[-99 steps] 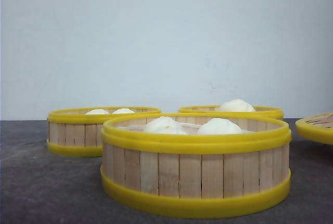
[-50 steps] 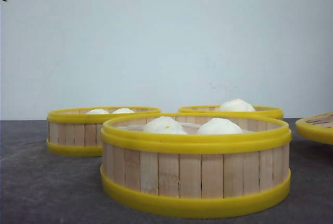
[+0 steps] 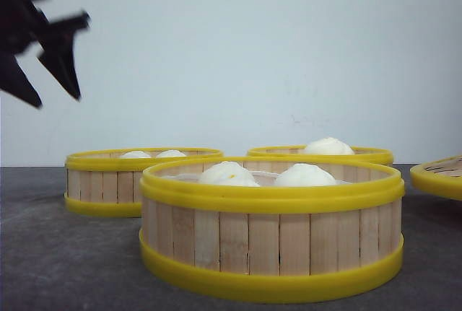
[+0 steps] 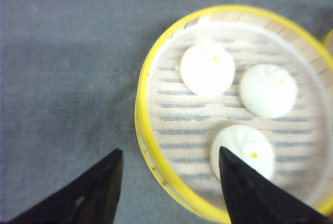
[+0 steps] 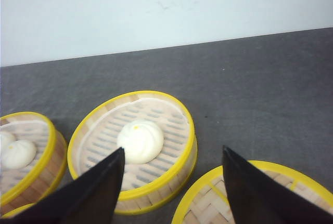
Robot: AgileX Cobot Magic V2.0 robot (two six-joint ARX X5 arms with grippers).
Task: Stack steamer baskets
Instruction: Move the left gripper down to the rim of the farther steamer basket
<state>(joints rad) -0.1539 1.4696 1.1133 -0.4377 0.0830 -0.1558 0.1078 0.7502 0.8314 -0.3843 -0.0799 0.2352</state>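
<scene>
Three steamer baskets stand apart on the dark table, each with white buns inside. The nearest basket is in front, one is behind it to the left, and one is behind to the right. My left gripper hangs open high at the far left. In the left wrist view it is above a three-bun basket, one finger over the table and the other over the basket's inside. My right gripper is open and empty above the single-bun basket.
A flat yellow-rimmed slatted lid lies at the right edge of the table and shows under my right fingers as the lid. Another basket sits left of the single-bun one. A pale wall closes the back.
My left gripper has come into the front view at the upper left, where only a dark tip showed half a second ago. The baskets have not moved.
</scene>
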